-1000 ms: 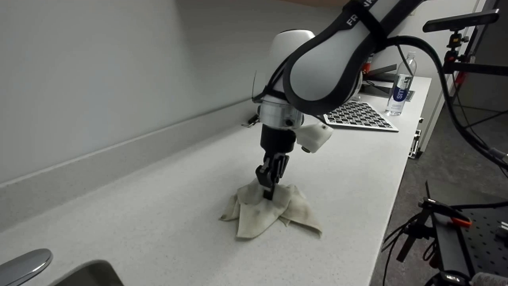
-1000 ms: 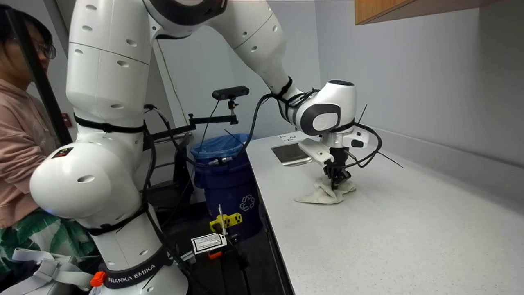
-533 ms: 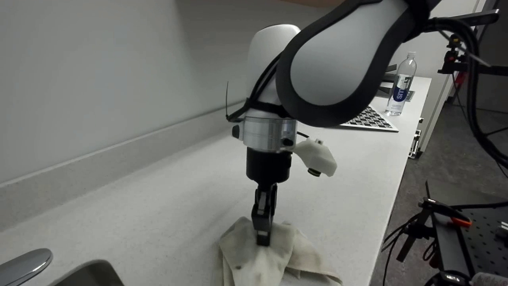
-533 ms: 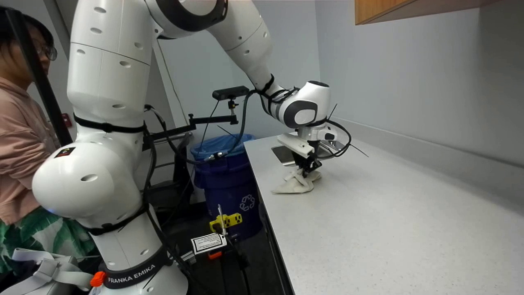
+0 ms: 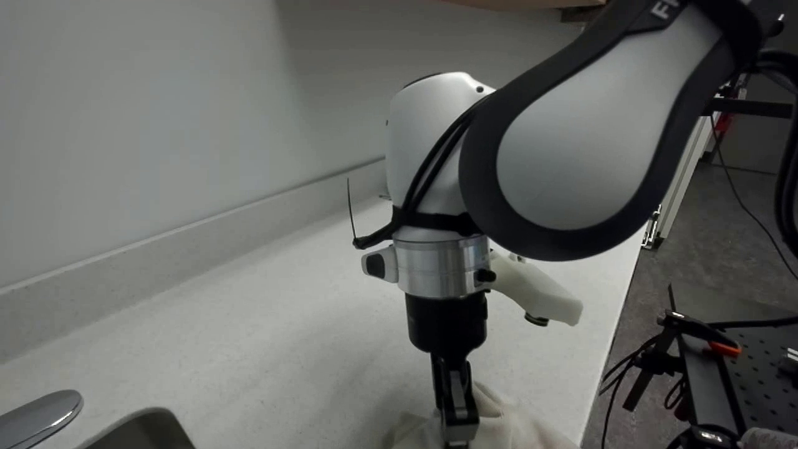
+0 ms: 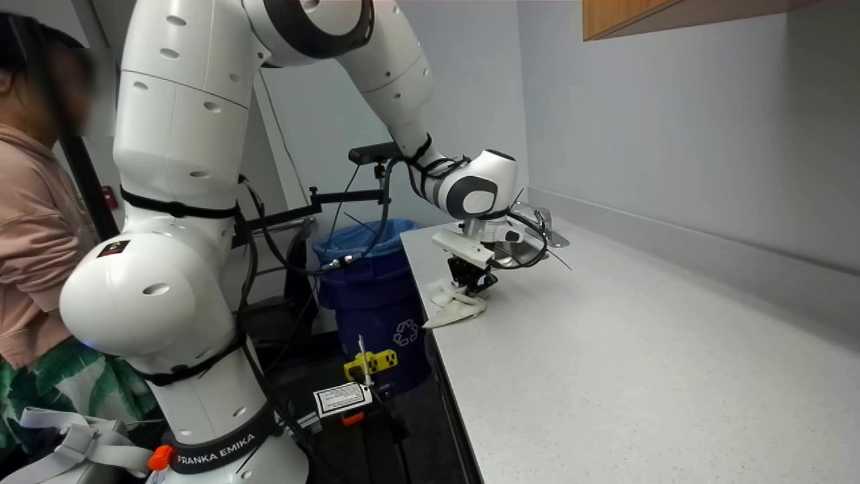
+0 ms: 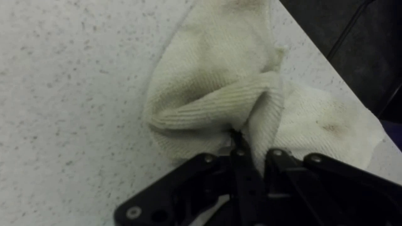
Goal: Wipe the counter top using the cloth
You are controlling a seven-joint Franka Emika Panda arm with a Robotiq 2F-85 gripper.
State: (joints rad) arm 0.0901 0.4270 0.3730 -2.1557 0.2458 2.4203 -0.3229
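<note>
One cloth [image 7: 229,94], one counter top [image 6: 638,356] (seemingly one sink [image 5: 146,431]).

Soft greyish light covers the counter [image 6: 638,376]; the floor [image 5: 689,259] is dim. In both exterior views, shade darkens the wall [image 6: 699,128] beneath the cabinet [image 6: 685,19]. A chrome fitting [image 5: 47,415] glints; a face [image 6: 71,89] is blurred. In the wrist view, the claw [image 7: 256,157] is out of focus; shadow fills folds in the cloth [image 7: 232,67].

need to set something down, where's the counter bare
In an exterior view, the counter top is bare on the near side of the cloth, from backsplash to front edge. Crowded: near the sink, where jaws grip the cloth.
</note>
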